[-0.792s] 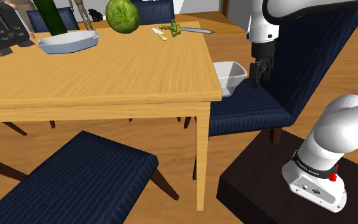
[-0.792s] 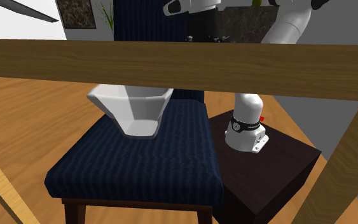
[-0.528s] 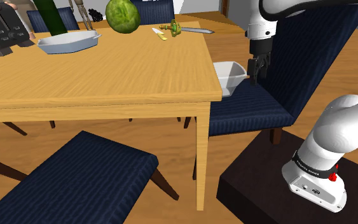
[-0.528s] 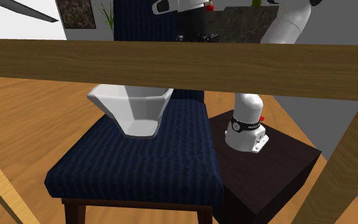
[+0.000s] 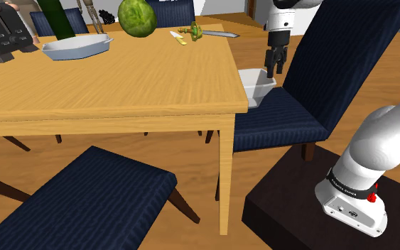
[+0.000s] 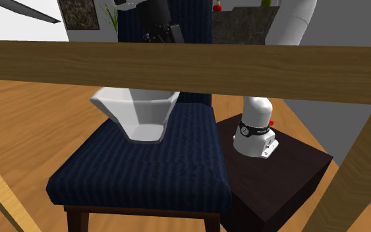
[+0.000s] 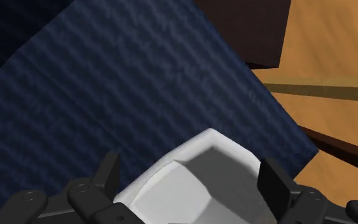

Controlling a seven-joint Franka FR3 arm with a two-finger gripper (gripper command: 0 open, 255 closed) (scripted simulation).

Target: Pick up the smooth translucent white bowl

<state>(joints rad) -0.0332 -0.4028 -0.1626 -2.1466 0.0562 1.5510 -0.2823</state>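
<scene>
The white bowl (image 5: 256, 84) has squared corners and sits on the navy chair seat (image 5: 283, 122), half tucked under the wooden table's edge. My black gripper (image 5: 274, 69) hangs just above the bowl's rim on the chair-back side, fingers apart and holding nothing. In the second exterior view the bowl (image 6: 138, 112) stands upright on the seat (image 6: 144, 173), and the gripper (image 6: 161, 31) shows above the table's apron, which hides its tips. In the wrist view the bowl (image 7: 203, 181) lies below and between the two open fingers (image 7: 107, 173), untouched; the gripper (image 7: 190, 184) is over its rim.
The wooden table (image 5: 120, 78) overhangs the bowl closely at the shoulder view's left. The tall navy chair back (image 5: 340, 57) rises right behind the gripper. On the table stand a white dish (image 5: 76, 47), a green melon (image 5: 136, 16) and a toaster (image 5: 3, 32). My dark stand (image 5: 290, 206) is beside the chair.
The gripper has moved away from the shoulder camera and shifted to the shoulder view's left, from beside the bowl near the chair back to over the bowl's rim. The bowl has not moved.
</scene>
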